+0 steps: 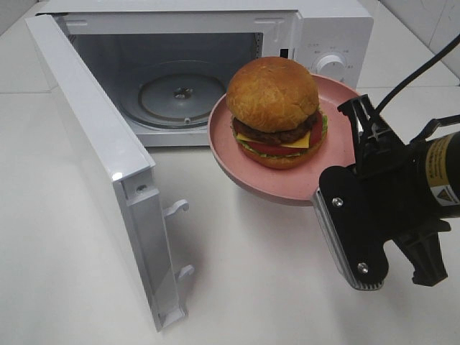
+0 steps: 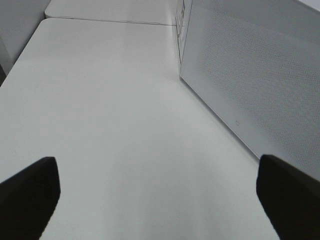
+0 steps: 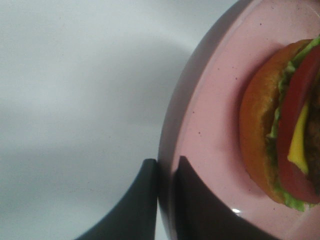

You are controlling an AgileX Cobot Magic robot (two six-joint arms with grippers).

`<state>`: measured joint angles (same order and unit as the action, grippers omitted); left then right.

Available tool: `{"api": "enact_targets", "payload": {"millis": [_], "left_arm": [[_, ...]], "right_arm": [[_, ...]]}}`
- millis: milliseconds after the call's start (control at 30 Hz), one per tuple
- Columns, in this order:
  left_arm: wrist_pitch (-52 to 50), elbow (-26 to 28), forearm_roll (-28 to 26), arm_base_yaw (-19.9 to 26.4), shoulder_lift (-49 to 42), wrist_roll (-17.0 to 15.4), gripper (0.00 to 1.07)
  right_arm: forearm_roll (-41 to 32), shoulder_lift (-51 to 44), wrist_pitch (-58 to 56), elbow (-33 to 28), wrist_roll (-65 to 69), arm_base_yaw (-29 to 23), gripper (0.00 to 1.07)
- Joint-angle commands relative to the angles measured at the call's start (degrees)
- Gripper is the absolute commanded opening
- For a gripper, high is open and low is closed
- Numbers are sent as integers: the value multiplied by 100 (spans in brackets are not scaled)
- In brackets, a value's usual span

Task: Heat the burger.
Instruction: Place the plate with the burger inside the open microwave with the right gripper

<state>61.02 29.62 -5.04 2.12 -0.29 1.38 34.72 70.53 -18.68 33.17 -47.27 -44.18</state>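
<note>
The burger (image 1: 277, 111), with golden bun, dark patty, cheese, tomato and lettuce, sits on a pink plate (image 1: 233, 162). The plate is held above the table in front of the open microwave (image 1: 330, 32), tilted slightly. My right gripper (image 1: 327, 190) is shut on the plate's near rim. In the right wrist view the gripper (image 3: 165, 167) pinches the plate rim (image 3: 210, 100), with the burger (image 3: 280, 135) beside it. My left gripper (image 2: 160, 195) is open and empty over bare table; it does not show in the exterior high view.
The microwave door (image 1: 93, 158) swings out wide to the left, with its latch hooks facing the plate. It also shows in the left wrist view (image 2: 250, 75). A glass turntable (image 1: 180, 93) lies inside the cavity. The white table (image 1: 244, 273) spreads below the plate.
</note>
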Motion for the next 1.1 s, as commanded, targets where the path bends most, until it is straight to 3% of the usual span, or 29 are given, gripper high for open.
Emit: {"api": "enact_targets", "payload": {"millis": [33,300,833,1100], "left_arm": [[23,-11,-57,17,-69,0,100],[23,-11,-57,17,-69,0,100],[23,-11,-57,17,-69,0,100],[23,-11,-57,17,-69,0,100]], "right_arm": [[23,-69,327,29,-372,-11,6],[-550,-69,327,29,-1175,-11,6],[-2584,-69,298,29,-3186,-11,6],[-2899,-69,292,29,-3335,6,5]]}}
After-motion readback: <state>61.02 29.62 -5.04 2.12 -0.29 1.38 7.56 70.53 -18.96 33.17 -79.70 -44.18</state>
